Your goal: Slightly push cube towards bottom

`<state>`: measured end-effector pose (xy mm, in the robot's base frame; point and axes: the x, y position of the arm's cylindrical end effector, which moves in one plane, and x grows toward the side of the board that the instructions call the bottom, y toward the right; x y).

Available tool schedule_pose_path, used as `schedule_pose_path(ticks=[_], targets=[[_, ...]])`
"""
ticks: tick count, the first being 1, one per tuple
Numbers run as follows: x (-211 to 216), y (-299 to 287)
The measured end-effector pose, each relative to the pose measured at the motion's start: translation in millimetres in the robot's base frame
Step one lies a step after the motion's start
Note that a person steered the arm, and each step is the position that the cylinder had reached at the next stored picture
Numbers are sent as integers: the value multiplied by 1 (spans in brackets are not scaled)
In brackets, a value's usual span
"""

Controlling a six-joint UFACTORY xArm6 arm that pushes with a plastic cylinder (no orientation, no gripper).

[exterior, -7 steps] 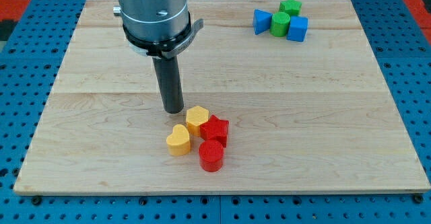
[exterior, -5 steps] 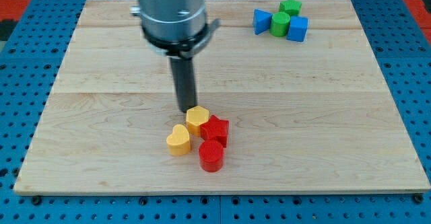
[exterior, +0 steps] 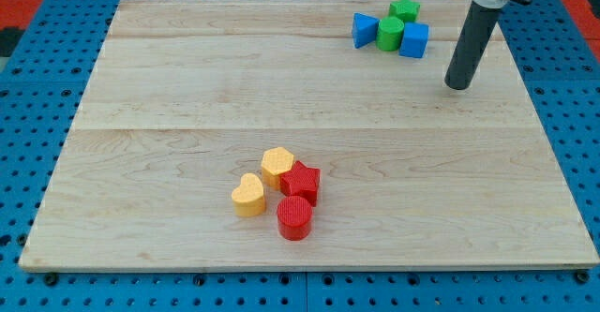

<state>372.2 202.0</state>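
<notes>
A blue cube sits near the view's top right, touching a green cylinder on its left. A blue triangular block lies left of the cylinder and a green star-like block sits just above them. My tip rests on the board to the right of and below the blue cube, a short gap apart from it.
A cluster lies at the board's lower middle: a yellow hexagonal block, a red star, a yellow heart and a red cylinder. The wooden board lies on a blue pegboard.
My tip has moved from beside the yellow hexagonal block in the lower middle across to the upper right, near the blue cube. The yellow hexagonal block has shifted slightly to the right, nudging the red star a little; no other block has visibly moved.
</notes>
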Motion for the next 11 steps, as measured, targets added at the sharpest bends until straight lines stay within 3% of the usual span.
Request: schedule_pose_path(ticks=[3, 5, 7, 8, 11], targets=[[-19, 14], [-108, 72], [-177, 3], [-174, -71], [-180, -98]])
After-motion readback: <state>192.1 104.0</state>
